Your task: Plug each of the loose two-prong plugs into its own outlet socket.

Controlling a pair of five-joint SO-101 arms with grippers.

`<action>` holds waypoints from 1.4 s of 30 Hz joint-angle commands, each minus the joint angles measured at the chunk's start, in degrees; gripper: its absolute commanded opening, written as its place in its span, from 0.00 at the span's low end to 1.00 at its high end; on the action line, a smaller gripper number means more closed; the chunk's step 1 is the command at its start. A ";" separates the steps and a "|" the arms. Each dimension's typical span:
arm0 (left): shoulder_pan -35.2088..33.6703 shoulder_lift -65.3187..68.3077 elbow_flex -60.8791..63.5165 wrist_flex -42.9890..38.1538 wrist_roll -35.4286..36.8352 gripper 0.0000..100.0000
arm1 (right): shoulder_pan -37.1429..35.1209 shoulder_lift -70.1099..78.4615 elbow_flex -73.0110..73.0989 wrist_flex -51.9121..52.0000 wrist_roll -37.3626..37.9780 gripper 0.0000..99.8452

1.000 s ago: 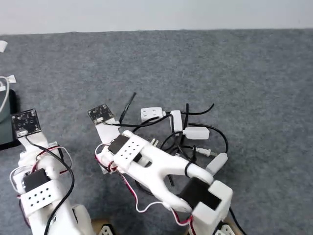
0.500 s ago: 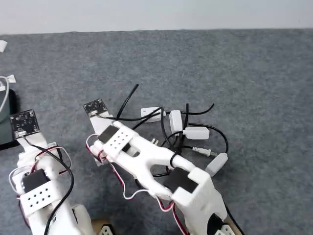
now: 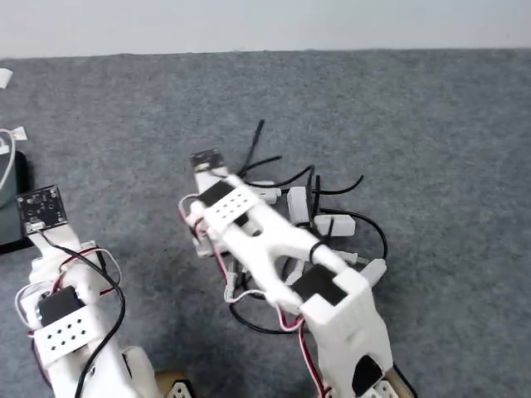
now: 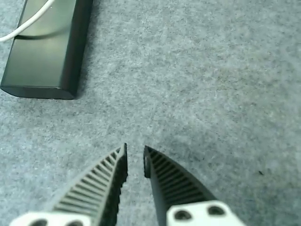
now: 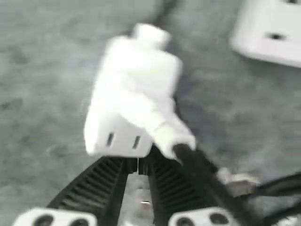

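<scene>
Right arm: the right claw point(image 5: 138, 162) sits right at a white outlet socket block point(image 5: 127, 103). Its ribbed fingers are drawn almost together against the block's near edge. It does not pinch the block there, and any contact is not plainly visible.

Orientation: the block's two slots face back toward the wrist. Its long axis runs away from the claw, tilted off the claw's own line. A moulded white neck with a black cord point(image 5: 197, 169) leaves the block beside the right-hand finger. Whether this is the block's own lead or a seated plug cannot be told.

Neighbouring items: a second white socket point(image 5: 268, 35) lies flat on the grey table point(image 3: 431, 124), apart from the block at the right claw. In the high view the right arm point(image 3: 274, 249) lies across a tangle of black cords point(image 3: 369, 224) with further white plug and socket pieces point(image 3: 333, 225) just beside it.

Left arm: the left claw point(image 4: 135, 150) hangs over bare table with its fingers slightly apart and nothing between them. A black box point(image 4: 47, 47) lies near it. This arm is well apart from the tangle.

Judgement: the mating move depends on the slot face. Because it points back at the wrist, a plug would have to approach from the claw's side. The right arm is the nearer one and is not holding the block, so it could bring the plug.
</scene>
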 commanded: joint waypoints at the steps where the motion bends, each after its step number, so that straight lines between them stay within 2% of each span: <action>1: 0.09 -0.26 -2.51 -1.67 0.70 0.01 | 3.03 -6.37 0.35 1.27 2.20 0.01; 8: 0.09 -0.26 -2.51 -1.67 0.70 0.01 | 3.74 -26.33 11.78 0.84 7.91 0.01; 15: 0.18 -0.26 -2.51 -1.67 0.70 0.01 | 12.44 -40.75 19.69 0.48 13.63 0.01; 19: 1.14 -0.26 -2.15 -1.67 0.62 0.01 | 10.95 -40.66 22.95 -5.93 12.84 0.05; 24: 1.58 -0.53 -1.71 -1.67 0.53 0.01 | 4.44 -37.67 24.88 -12.26 10.64 0.24; 27: 1.67 -0.35 -1.71 -1.67 0.53 0.01 | 0.66 -34.33 24.88 -16.66 10.73 0.28; 34: 1.67 -0.35 -1.71 -1.76 0.35 0.01 | -0.04 -22.37 23.82 -25.63 10.81 0.26; 42: 1.67 -0.35 -1.71 -1.76 0.35 0.01 | 1.63 -10.51 10.81 -18.24 10.99 0.17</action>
